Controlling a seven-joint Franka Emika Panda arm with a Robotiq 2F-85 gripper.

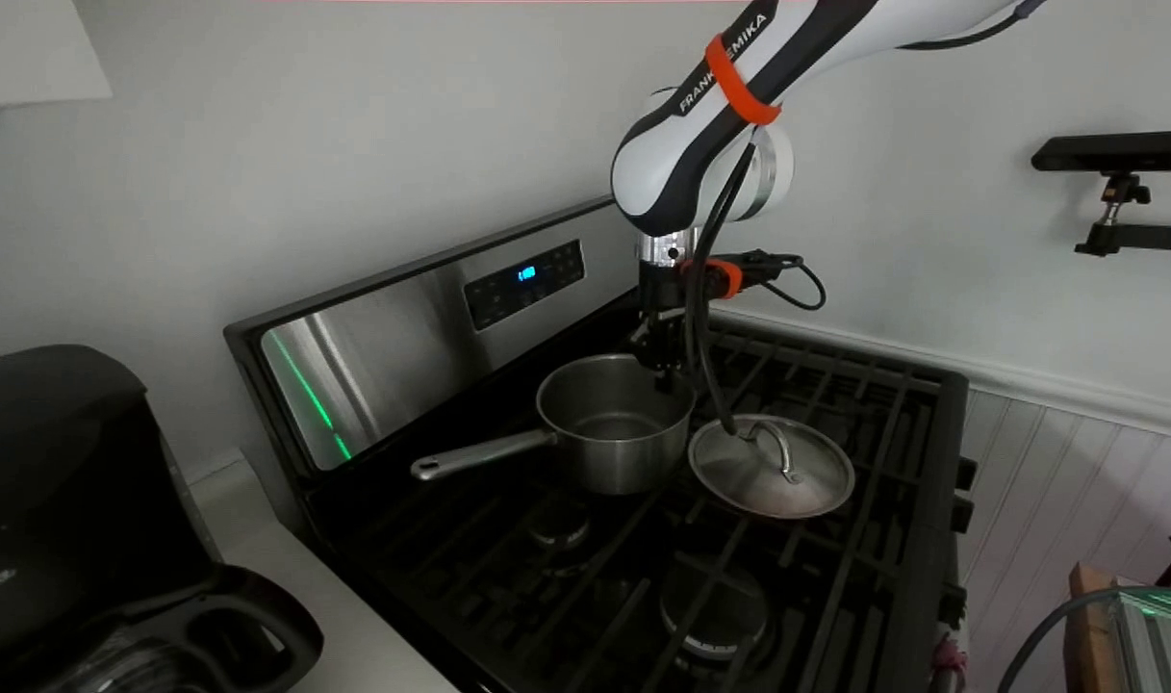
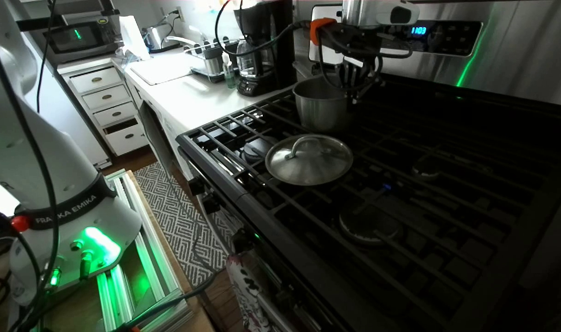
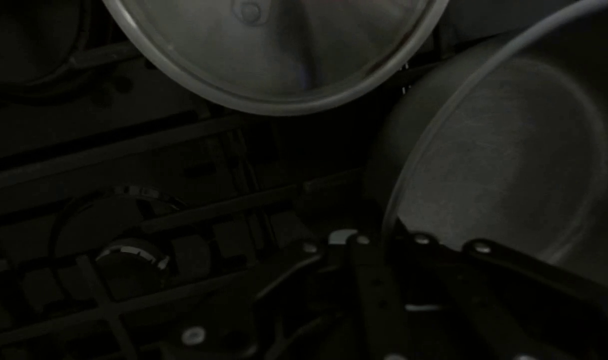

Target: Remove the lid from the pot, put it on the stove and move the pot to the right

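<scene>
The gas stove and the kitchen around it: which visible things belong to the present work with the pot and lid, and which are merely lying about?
Belonging to the job: gas stove; steel saucepan; saucepan lid, resting on the stove; pincer, at the saucepan.

Merely lying about: coffee maker; microwave; patterned rug; patterned cloth.

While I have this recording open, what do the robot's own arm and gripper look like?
The arm is rounded and white with black panels and white Franka Emika lettering. An orange band wraps it, and black cables trail from it. Green lights glow on its base. The gripper is black, with jointed fingers and silvery screw heads.
</scene>
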